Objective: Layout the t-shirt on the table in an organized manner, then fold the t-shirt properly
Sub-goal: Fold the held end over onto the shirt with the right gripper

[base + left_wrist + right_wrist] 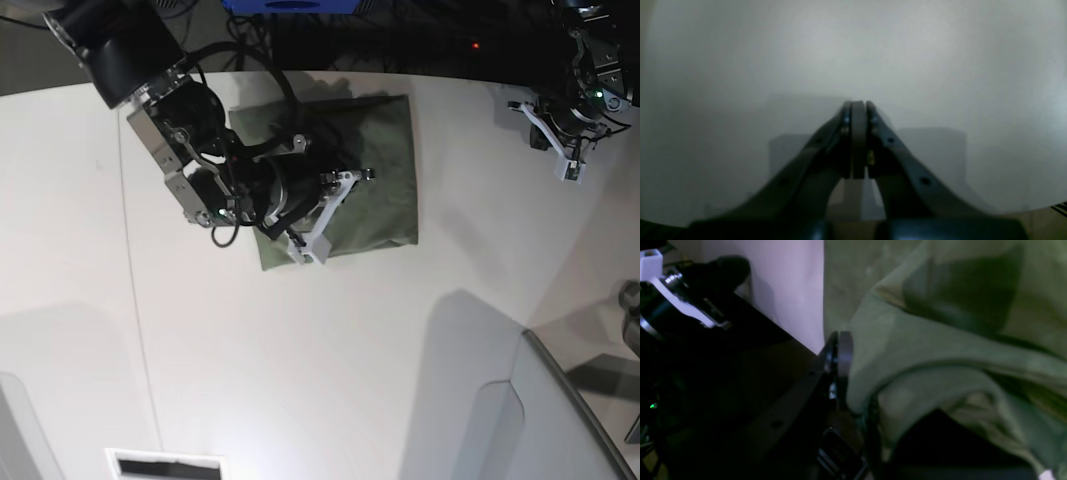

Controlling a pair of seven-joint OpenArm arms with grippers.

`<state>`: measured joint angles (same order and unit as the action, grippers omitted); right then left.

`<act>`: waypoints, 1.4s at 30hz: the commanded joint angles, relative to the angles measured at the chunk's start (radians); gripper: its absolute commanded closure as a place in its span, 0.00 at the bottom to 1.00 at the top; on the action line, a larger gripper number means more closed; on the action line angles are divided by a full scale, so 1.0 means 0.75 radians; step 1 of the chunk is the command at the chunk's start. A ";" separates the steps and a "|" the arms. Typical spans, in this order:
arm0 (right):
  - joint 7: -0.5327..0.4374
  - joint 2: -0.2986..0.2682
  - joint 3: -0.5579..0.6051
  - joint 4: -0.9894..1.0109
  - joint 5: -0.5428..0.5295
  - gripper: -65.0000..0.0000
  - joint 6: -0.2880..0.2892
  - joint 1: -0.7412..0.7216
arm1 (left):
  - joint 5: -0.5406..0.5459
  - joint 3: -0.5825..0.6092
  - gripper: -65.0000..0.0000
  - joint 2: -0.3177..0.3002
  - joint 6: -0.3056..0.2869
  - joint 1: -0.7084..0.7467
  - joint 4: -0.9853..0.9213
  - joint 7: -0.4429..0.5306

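The olive-green t-shirt (390, 170) lies as a folded rectangle at the back of the white table (300, 350). My right gripper (350, 195) is low over its middle. In the right wrist view this gripper (855, 366) is shut on a bunched fold of the t-shirt (923, 340); one dark finger (843, 353) shows and the fabric hides the other. My left gripper (565, 125) hovers at the back right, apart from the shirt. The left wrist view shows it (858, 105) shut with nothing held, above bare table (853, 50).
A grey-white raised panel with a dark rim (545, 420) stands at the front right. A thin dark seam line (135, 300) runs down the tabletop on the left. A rectangular slot (165, 465) sits at the front edge. Cables lie beyond the table's back edge.
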<state>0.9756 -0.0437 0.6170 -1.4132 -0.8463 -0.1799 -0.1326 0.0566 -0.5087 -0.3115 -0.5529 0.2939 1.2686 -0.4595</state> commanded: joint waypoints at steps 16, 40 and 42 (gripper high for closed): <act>-0.062 0.029 0.164 0.022 -0.024 1.00 -0.093 -0.143 | 0.005 -0.006 1.00 -0.028 0.000 0.004 0.016 0.012; -0.144 0.049 0.173 0.087 -0.035 0.96 -0.089 -0.174 | 0.005 -0.014 1.00 -0.028 0.000 -0.004 0.012 0.012; -0.142 0.069 0.173 0.107 -0.028 0.86 -0.089 -0.176 | 0.005 -0.020 1.00 -0.030 0.000 -0.006 0.012 0.012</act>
<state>0.8745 -0.0074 0.7490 -1.3224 -0.8558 -0.2535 -0.2420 0.0559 -0.5148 -0.3161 -0.5533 0.2939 1.2667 -0.4603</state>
